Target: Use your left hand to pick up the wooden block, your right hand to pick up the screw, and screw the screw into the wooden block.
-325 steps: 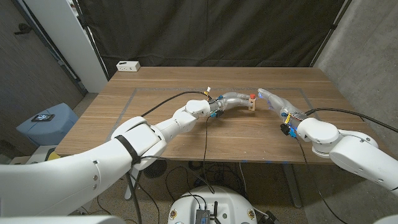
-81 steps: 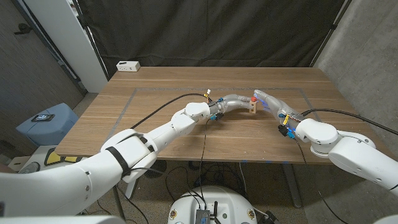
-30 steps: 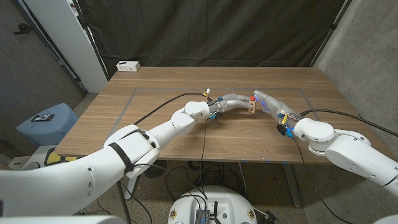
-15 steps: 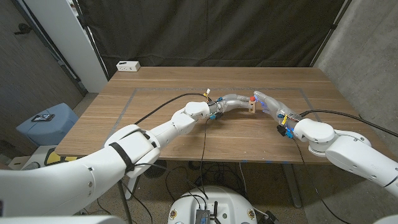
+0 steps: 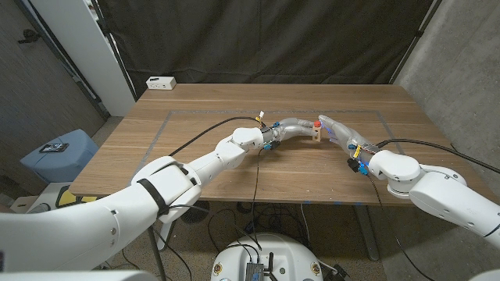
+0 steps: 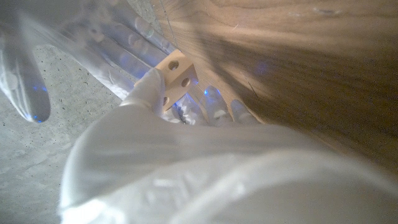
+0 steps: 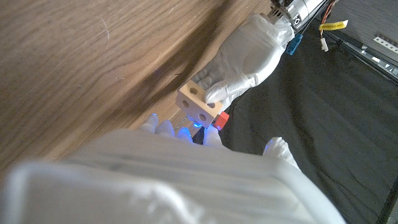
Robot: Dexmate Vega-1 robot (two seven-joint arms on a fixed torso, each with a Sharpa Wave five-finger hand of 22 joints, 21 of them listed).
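Table (image 5: 234, 168): left robot hand (image 5: 293, 126) grips wooden block (image 5: 316, 133)

One wooden block (image 5: 316, 134), one red-headed screw (image 5: 316, 123), two hands.

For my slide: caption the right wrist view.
Left hand holds the wooden block; red screw at its side.

The wooden block (image 5: 316, 134) is pale tan with dark round holes; the screw (image 5: 316, 123) on it has a red head. Both the left hand (image 5: 291, 126) and the right hand (image 5: 336, 127) are white. The bench (image 5: 242, 183) is brown wood-grain, a white box (image 5: 161, 82) at its upper left under a black curtain (image 5: 258, 39).
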